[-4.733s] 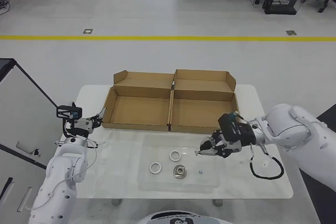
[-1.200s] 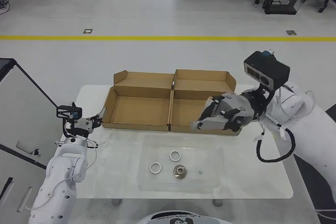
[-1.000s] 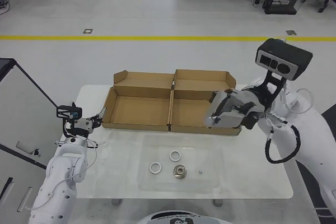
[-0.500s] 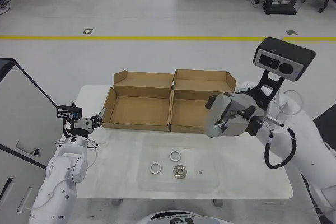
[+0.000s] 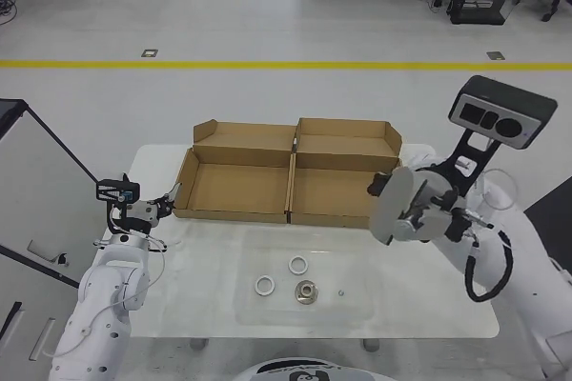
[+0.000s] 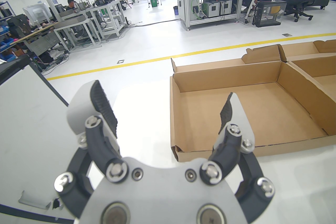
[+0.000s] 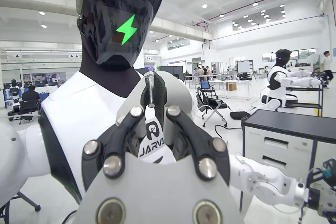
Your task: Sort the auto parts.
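1. Right wrist view: the right jaws are clenched on a silver threaded metal bolt [image 7: 150, 93], held up in the air.
2. Left wrist view: the left jaws stand released (nothing is between them), just beside the left brown cardboard box [image 6: 249, 109].
3. Top view: one white ring [image 5: 297, 265], a second white ring [image 5: 264, 285] and a grey metal nut [image 5: 306, 292] lie in a clear tray on the white tabletop [image 5: 429, 305], near the right brown cardboard box [image 5: 348, 190].
4. A yellow line [image 5: 267, 64] crosses the pale floor behind.
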`<state>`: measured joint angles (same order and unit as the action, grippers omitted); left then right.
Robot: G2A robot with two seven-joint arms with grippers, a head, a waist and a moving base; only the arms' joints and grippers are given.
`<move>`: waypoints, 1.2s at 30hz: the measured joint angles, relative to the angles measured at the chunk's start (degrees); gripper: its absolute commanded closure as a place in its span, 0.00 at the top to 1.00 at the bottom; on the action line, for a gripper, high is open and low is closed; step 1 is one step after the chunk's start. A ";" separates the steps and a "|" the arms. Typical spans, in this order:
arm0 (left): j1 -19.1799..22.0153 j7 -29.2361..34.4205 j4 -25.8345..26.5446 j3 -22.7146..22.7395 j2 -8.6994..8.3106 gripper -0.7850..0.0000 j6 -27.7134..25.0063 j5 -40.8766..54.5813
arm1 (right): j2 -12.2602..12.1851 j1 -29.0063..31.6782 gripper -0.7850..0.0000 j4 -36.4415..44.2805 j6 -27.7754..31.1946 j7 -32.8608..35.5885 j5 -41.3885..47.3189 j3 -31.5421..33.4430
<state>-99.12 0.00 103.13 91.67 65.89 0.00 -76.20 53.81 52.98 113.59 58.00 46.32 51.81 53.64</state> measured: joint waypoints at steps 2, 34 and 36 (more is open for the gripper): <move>0.00 0.00 0.00 0.00 0.00 1.00 0.00 0.00 | -0.07 1.65 0.00 0.64 0.00 -0.02 0.24 0.93; 0.00 0.00 0.00 0.00 0.00 1.00 0.00 0.00 | 1.11 8.78 0.00 5.58 0.02 -0.46 3.63 3.08; 0.00 0.00 0.00 0.00 0.00 1.00 0.00 0.00 | 1.38 9.67 0.00 6.04 0.00 -0.05 4.45 3.88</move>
<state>-99.12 0.00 103.13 91.67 65.89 0.00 -76.20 55.19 62.65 119.63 58.01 46.26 56.26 57.51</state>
